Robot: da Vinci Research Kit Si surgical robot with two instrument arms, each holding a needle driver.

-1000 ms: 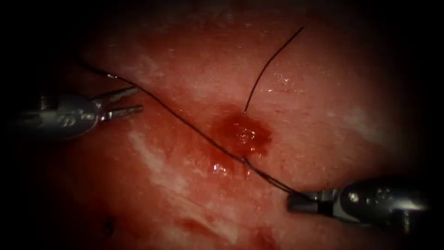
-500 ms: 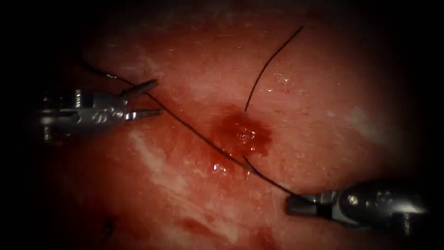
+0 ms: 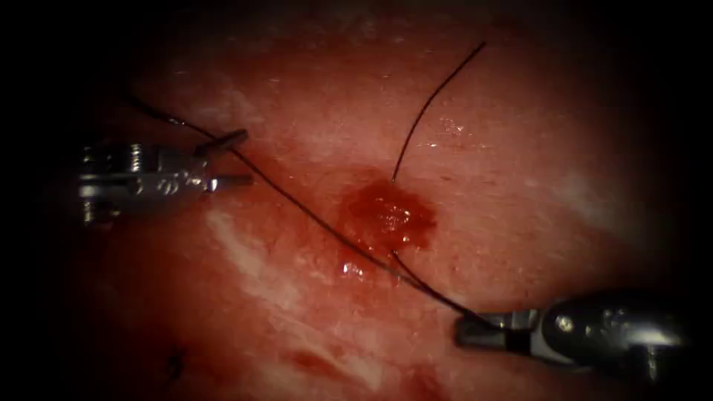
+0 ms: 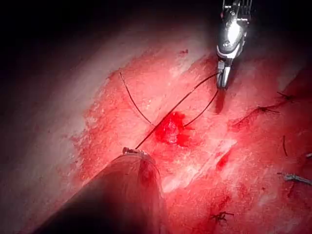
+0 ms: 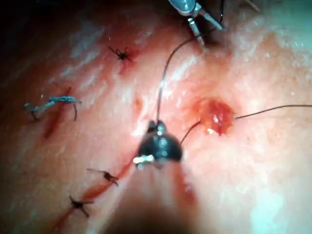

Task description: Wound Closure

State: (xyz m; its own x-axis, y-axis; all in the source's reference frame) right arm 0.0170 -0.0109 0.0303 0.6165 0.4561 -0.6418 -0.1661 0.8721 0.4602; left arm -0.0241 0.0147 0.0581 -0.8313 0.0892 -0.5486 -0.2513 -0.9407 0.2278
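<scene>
The thin, limp black thread was clamped by the right claw; the left claw was parted astride it.

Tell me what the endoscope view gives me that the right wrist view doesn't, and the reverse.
Endoscope: the thread running on past the left tool into the dark upper left. Right wrist: knotted stitches and a blue thread scrap on the tissue. Both: right tool shut on the thread, left tool open and holding nothing, red fluid pooled at the cut.
</scene>
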